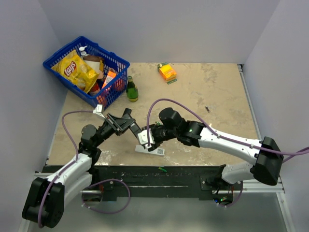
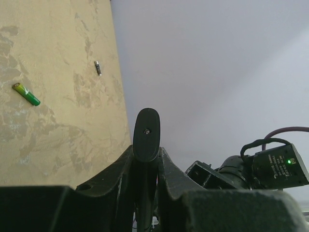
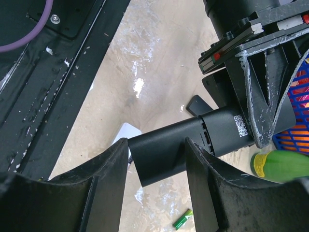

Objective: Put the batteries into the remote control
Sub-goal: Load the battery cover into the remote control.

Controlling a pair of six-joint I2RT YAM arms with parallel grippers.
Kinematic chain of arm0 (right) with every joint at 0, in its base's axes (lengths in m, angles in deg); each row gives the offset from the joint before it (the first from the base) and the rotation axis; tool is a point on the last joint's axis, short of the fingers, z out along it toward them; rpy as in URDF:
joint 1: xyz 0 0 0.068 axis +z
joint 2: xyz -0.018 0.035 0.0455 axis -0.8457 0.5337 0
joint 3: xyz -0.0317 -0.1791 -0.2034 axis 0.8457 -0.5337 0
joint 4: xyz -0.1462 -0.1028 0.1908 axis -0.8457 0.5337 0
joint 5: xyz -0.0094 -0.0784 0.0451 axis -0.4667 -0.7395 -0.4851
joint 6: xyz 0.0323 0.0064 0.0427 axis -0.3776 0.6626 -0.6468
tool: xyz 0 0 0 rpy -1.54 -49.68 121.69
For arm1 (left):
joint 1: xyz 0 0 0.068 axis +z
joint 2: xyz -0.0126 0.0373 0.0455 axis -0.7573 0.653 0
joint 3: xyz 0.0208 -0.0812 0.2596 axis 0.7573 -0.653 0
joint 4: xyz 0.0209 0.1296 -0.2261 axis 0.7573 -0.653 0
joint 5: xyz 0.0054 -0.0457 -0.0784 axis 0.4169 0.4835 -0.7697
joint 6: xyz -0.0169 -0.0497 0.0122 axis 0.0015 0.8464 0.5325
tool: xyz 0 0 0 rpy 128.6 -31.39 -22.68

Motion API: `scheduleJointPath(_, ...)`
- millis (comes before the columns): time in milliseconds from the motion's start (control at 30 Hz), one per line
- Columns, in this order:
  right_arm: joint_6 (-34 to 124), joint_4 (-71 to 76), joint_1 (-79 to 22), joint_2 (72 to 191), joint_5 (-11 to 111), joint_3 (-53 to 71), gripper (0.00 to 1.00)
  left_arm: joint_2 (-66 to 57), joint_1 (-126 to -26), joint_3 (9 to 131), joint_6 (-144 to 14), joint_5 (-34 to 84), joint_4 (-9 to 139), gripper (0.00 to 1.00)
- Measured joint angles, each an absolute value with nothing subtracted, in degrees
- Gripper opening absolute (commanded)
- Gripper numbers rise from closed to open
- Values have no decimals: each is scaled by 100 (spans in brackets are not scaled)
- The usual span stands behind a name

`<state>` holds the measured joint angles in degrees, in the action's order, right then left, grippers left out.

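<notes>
Clamping the remote [image 2: 146, 126] tight in the air, the left gripper [image 2: 146, 157] likely steadies it so the right gripper [image 3: 157, 169], straddling its free end (whether pinching, I cannot tell), can open the back, while a battery [image 2: 26, 94] lies loose on the table [image 2: 58, 145].

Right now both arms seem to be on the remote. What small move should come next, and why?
Probably open the right jaws and back off the remote, letting the left gripper hold it alone. A battery lies loose on the table and neither gripper carries one, so the right gripper must be freed to fetch it.
</notes>
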<state>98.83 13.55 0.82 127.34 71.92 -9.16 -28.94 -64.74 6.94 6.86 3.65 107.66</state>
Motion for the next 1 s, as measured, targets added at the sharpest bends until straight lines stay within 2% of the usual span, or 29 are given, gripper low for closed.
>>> scheduleJointPath(1000, 9881, 1200, 106, 12725, 7195, -885, 52, -3113, -6476, 710, 725, 328, 10740, 0)
